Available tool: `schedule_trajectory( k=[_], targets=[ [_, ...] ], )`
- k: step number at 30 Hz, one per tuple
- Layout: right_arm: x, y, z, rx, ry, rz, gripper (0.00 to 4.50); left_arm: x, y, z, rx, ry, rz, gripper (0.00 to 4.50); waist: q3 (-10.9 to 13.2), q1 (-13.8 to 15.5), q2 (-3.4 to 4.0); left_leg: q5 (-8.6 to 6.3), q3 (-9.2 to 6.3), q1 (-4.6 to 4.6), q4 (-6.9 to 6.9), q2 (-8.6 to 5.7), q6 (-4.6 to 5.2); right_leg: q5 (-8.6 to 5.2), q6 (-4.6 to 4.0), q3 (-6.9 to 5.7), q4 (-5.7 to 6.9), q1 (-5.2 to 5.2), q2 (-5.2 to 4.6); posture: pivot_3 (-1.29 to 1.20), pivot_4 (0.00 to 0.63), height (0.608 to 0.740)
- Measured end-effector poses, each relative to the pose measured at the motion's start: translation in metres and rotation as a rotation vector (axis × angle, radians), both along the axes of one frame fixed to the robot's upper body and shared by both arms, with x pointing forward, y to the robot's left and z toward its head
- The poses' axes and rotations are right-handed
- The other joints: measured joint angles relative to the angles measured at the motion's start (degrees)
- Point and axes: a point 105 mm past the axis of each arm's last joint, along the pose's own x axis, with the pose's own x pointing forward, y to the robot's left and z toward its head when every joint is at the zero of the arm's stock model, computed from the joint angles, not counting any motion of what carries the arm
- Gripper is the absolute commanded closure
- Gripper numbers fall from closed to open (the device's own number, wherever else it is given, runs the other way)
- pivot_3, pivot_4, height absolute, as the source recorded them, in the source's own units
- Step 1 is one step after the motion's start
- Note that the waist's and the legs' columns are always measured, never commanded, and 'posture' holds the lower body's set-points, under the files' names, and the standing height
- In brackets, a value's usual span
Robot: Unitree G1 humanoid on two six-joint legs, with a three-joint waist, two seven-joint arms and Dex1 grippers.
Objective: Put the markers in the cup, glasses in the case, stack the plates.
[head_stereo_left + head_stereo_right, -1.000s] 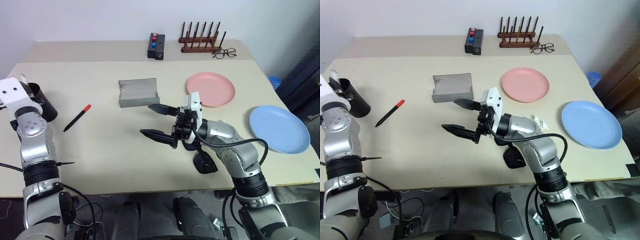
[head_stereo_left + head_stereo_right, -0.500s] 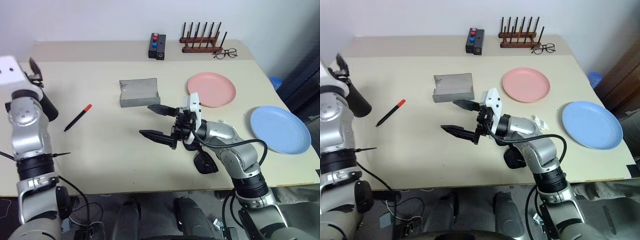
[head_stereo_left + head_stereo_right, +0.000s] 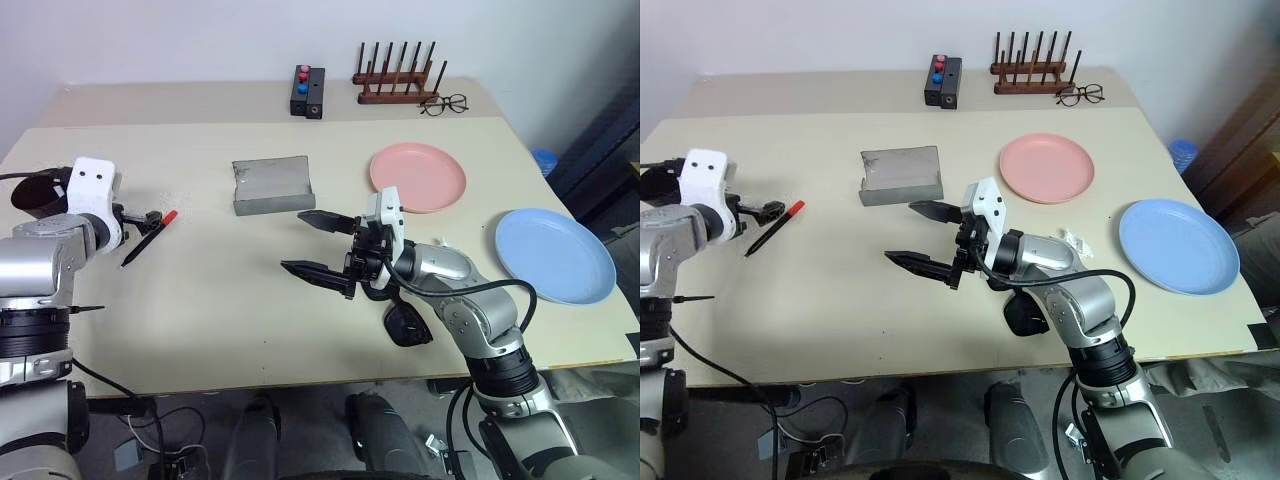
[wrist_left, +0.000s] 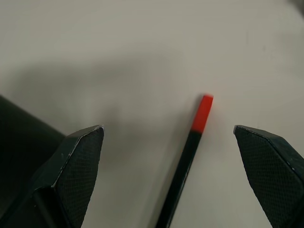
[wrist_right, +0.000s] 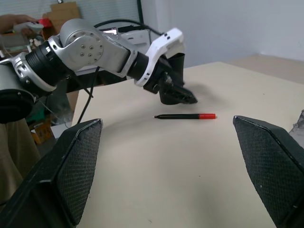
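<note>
We judge the task to be at an early stage, with most of it still to do. The red-capped marker (image 3: 148,235) lies flat on the tabletop (image 3: 220,320) at about nine o'clock of the scene, and our left gripper (image 4: 185,142) hovers over it with its jaws open wide, the pen lying between them, so we are about to pick it, not yet holding it. The cup (image 3: 38,192) stands near the nine o'clock edge, just behind the left arm; we cannot tell what is inside it, and we cannot find the second marker on the tabletop. The grey case (image 3: 272,184) sits toward eleven o'clock of the centre with its lid up, and as far as we see it is empty. The black glasses (image 3: 408,326) lie on the tabletop at about five o'clock, partly hidden under the right arm. Our right gripper (image 3: 322,243) hangs over the middle with jaws open and nothing in them. The pink plate (image 3: 418,178) is at one o'clock and the blue plate (image 3: 555,256) at three o'clock, well apart, both empty and not yet stacked.
</note>
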Motion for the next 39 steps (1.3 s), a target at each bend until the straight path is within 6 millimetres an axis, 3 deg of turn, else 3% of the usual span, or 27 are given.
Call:
schedule_trajectory(
  k=[7, 8, 10, 17, 20, 22, 24, 27, 30, 32, 35, 39],
  targets=[
    [0.0, 0.0, 0.0, 0.0, 0.0, -0.003, 0.0, -0.009, -0.008, -0.031, -0.047, 0.193, -0.029, 0.01, 0.0, 0.0, 0.0, 0.0, 0.0, -0.01, 0.0, 0.0, 0.0, 0.0, 0.0, 0.01, 0.0, -0.01, 0.0, 0.0, 0.15, 0.74],
    [0.001, 0.0, 0.0, 0.0, 0.0, -0.005, 0.0, -0.01, -0.008, -0.033, -0.044, 0.208, -0.027, 0.25, 0.0, 0.0, 0.0, 0.0, 0.0, -0.01, 0.0, 0.0, 0.0, 0.0, 0.0, 0.01, 0.0, -0.01, 0.0, 0.0, 0.15, 0.74],
    [0.001, 0.0, 0.0, 0.0, 0.0, -0.008, 0.0, -0.009, -0.008, -0.033, -0.041, 0.213, -0.032, 0.86, 0.0, 0.02, 0.01, 0.0, 0.01, 0.01, -0.01, 0.0, 0.0, 0.0, 0.0, 0.01, 0.01, -0.01, -0.01, 0.0, 0.15, 0.74],
    [0.001, -0.002, -0.002, -0.006, 0.004, -0.011, 0.0, -0.011, -0.01, -0.034, -0.045, 0.228, -0.036, 4.33, -0.01, -0.56, 0.02, 0.0, 0.0, 0.04, -0.02, 0.01, 0.0, 0.0, 0.0, 0.01, 0.06, -0.01, 0.01, 0.0, 0.15, 0.74],
    [0.001, -0.002, -0.002, -0.007, 0.004, -0.008, 0.0, -0.009, -0.011, -0.032, -0.041, 0.201, -0.026, 4.43, -0.01, -0.55, 0.02, 0.0, 0.0, 0.03, -0.02, 0.01, 0.0, 0.0, 0.01, 0.01, 0.05, -0.01, 0.0, 0.0, 0.15, 0.74],
    [0.0, -0.002, -0.002, -0.01, 0.004, -0.005, 0.0, 0.006, -0.019, -0.021, -0.07, 0.046, -0.034, 4.43, 0.0, -0.13, -0.01, 0.0, -0.01, -0.01, 0.0, 0.01, 0.0, 0.01, 0.0, -0.01, 0.04, -0.01, 0.0, 0.0, 0.15, 0.74],
    [0.0, -0.001, -0.002, -0.01, 0.004, -0.001, 0.0, 0.018, -0.024, -0.002, -0.023, -0.128, -0.039, 4.43, 0.0, 0.55, -0.05, 0.01, 0.0, -0.04, 0.04, 0.01, 0.0, 0.02, 0.0, 0.01, 0.0, -0.01, -0.01, 0.0, 0.15, 0.74],
    [0.0, -0.001, -0.002, -0.011, 0.002, -0.004, 0.0, 0.026, -0.014, 0.045, 0.06, -0.442, 0.051, 4.43, 0.0, 0.84, -0.05, 0.01, 0.01, -0.03, 0.04, 0.01, 0.0, 0.1, 0.14, 0.02, 0.0, -0.01, -0.01, 0.0, 0.15, 0.74],
    [0.002, 0.0, -0.001, -0.001, -0.007, -0.016, 0.0, 0.017, 0.009, 0.092, 0.134, -0.703, 0.21, 4.43, 0.0, 0.74, -0.05, 0.01, 0.02, -0.01, 0.04, 0.01, 0.0, 0.12, 0.18, 0.03, 0.0, -0.01, 0.0, 0.0, 0.15, 0.74],
    [0.005, 0.001, 0.001, 0.006, -0.015, -0.033, 0.0, 0.005, 0.025, 0.111, 0.22, -0.819, 0.331, 4.43, 0.0, 0.75, -0.05, 0.01, 0.03, 0.0, 0.02, 0.01, 0.0, 0.13, 0.21, 0.02, 0.01, -0.01, 0.0, 0.0, 0.15, 0.74],
    [0.008, 0.001, 0.001, 0.011, -0.025, -0.051, 0.0, -0.011, 0.042, 0.125, 0.298, -0.925, 0.47, 4.43, -0.01, 0.87, -0.05, 0.01, 0.03, -0.02, 0.04, 0.0, -0.01, 0.13, 0.21, 0.02, 0.01, 0.0, -0.01, 0.0, 0.15, 0.74],
    [0.008, 0.003, 0.002, 0.02, -0.031, -0.053, 0.0, -0.024, 0.059, 0.123, 0.349, -0.955, 0.593, 4.43, -0.01, 1.02, -0.05, 0.02, 0.03, -0.02, 0.06, 0.0, -0.02, 0.14, 0.21, 0.01, 0.01, 0.02, -0.01, 0.0, 0.15, 0.74]
  ],
)
